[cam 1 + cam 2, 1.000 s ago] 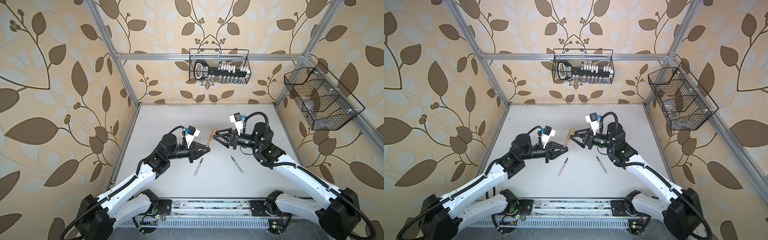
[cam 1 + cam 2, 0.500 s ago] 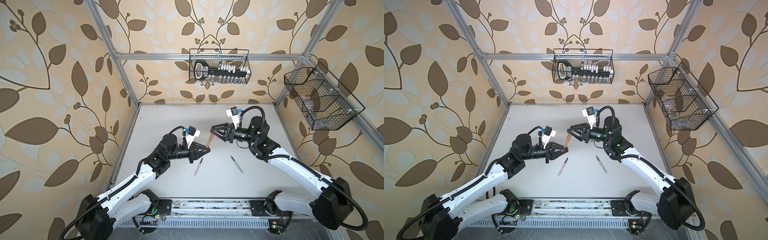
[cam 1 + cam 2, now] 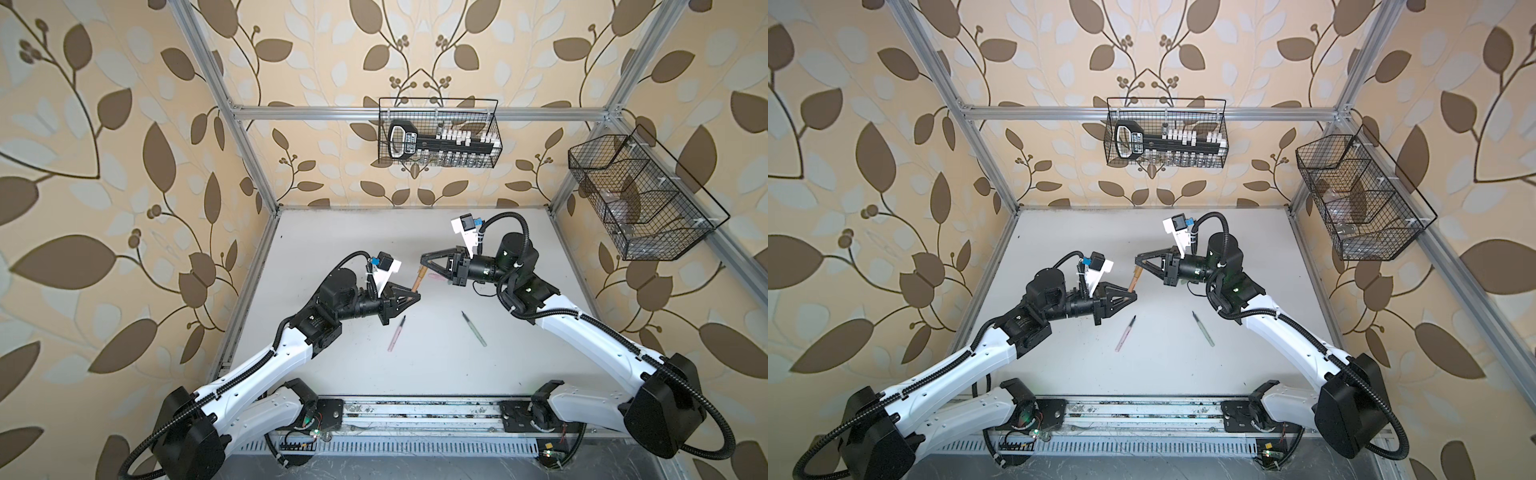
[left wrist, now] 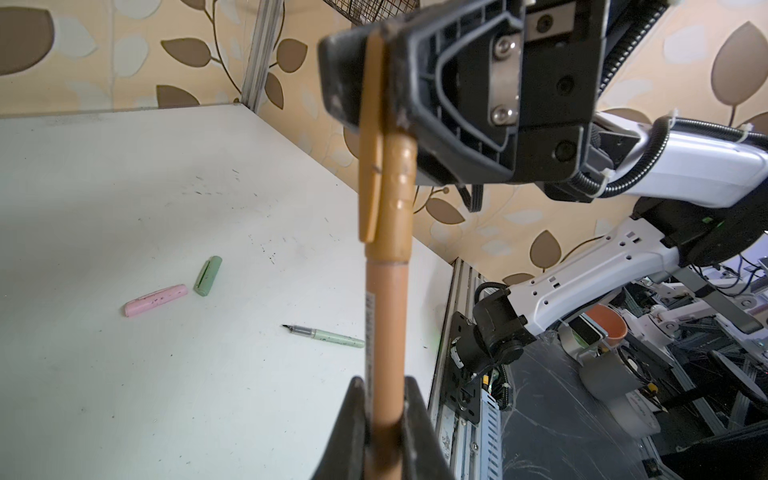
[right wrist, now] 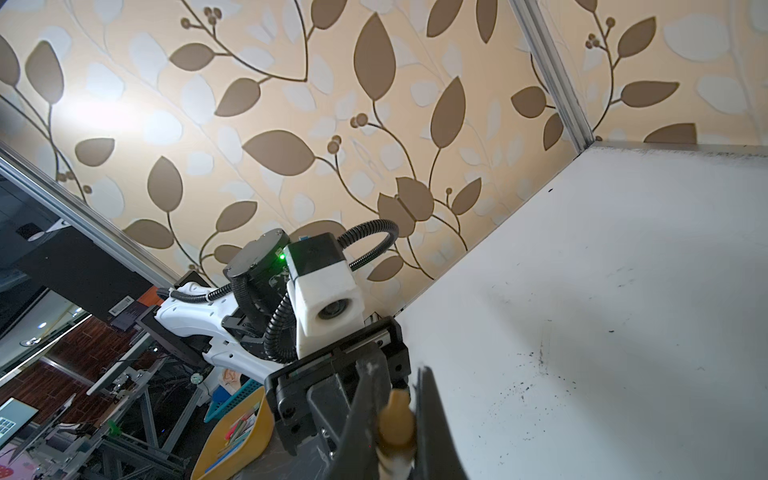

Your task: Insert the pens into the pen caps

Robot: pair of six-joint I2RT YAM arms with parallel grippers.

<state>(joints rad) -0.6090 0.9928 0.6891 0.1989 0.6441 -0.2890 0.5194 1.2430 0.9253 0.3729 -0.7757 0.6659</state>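
Note:
My left gripper (image 4: pixel 384 384) is shut on the lower barrel of the brown pen (image 4: pixel 386 324), which stands up out of it. The pen's upper end sits inside the brown cap (image 4: pixel 392 174). My right gripper (image 5: pixel 395 382) is shut on that cap (image 5: pixel 397 419) from the other side. In both top views the two grippers (image 3: pixel 415 296) (image 3: pixel 424 259) meet above the table's middle. The pink pen (image 3: pixel 395 334) and green pen (image 3: pixel 473 329) lie loose in front of them. A pink cap (image 4: pixel 156 300) and a green cap (image 4: pixel 208 275) lie side by side on the table.
The white table (image 3: pixel 353 232) is fenced by aluminium posts and papered walls. A wire basket (image 3: pixel 438 133) with tools hangs on the back wall, and another wire basket (image 3: pixel 640 199) hangs on the right wall. The arms' base rail (image 3: pixel 415 415) runs along the front edge.
My right gripper has moved left to the top of the brown pen and gone from open to shut on the brown cap. The left gripper has held the pen still.

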